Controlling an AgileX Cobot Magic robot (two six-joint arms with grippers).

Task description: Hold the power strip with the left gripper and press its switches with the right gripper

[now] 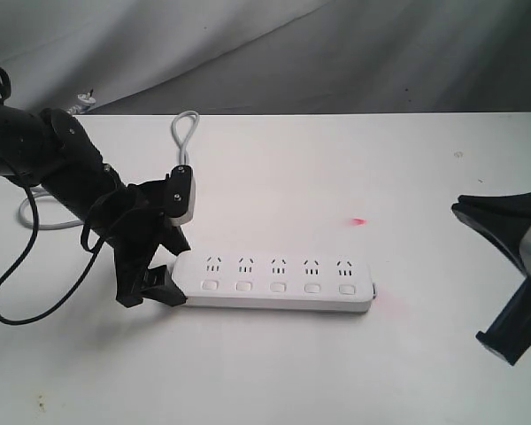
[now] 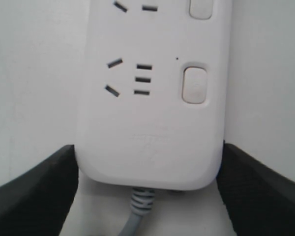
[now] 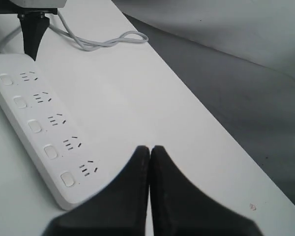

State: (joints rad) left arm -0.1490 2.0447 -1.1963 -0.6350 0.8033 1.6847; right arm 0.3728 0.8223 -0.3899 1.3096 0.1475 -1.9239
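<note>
Black left claw (image 1: 170, 264), clamped on the cord end of the power strip (image 1: 279, 283), centre-left on the white bench (image 1: 354, 168). Hold firm there. Bring the right claw (image 3: 149, 152), pinched shut at far right, over the switches (image 1: 278, 287); press straight down, nearest first, with joined tips.

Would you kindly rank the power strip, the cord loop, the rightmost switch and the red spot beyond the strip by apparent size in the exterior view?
1. power strip
2. cord loop
3. rightmost switch
4. red spot
</note>
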